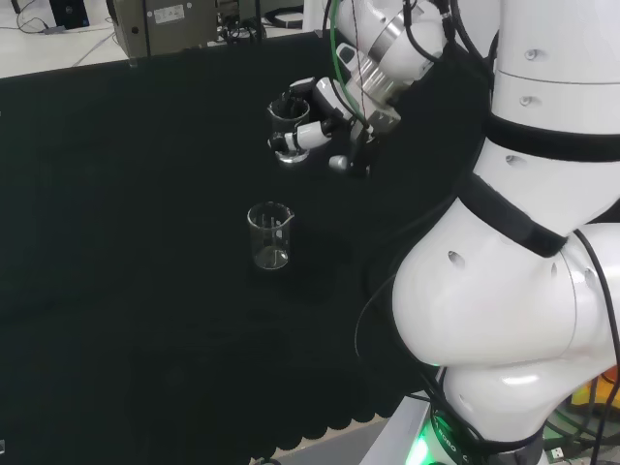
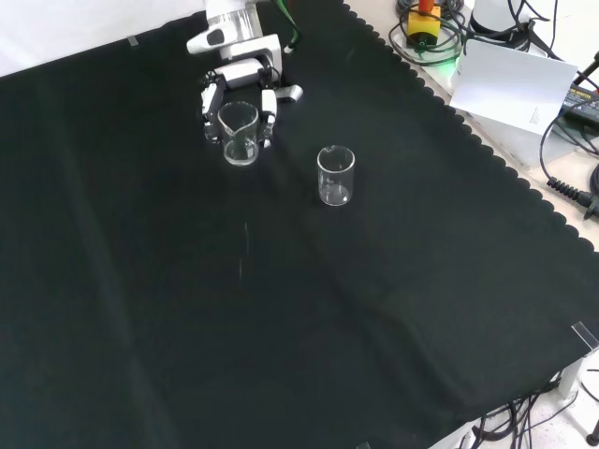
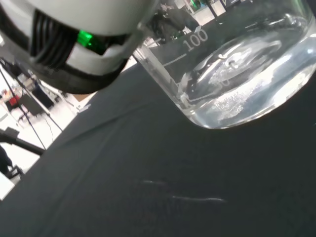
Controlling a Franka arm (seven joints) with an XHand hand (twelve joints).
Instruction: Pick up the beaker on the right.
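On my bench, a black cloth with a scalloped edge (image 2: 281,327) (image 1: 116,242) carries a free-standing, upright clear glass beaker (image 2: 335,175) (image 1: 269,235). In the front view, off the cloth's right edge, I see a white folded card (image 2: 515,86), black cables (image 2: 562,178) and a yellow box with a red button (image 2: 426,21).

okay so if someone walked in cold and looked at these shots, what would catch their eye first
Probably the black and white hand near the top of the front view, its fingers curled round a clear beaker. Next, a second beaker standing alone on the black cloth, to its right and apart from it.
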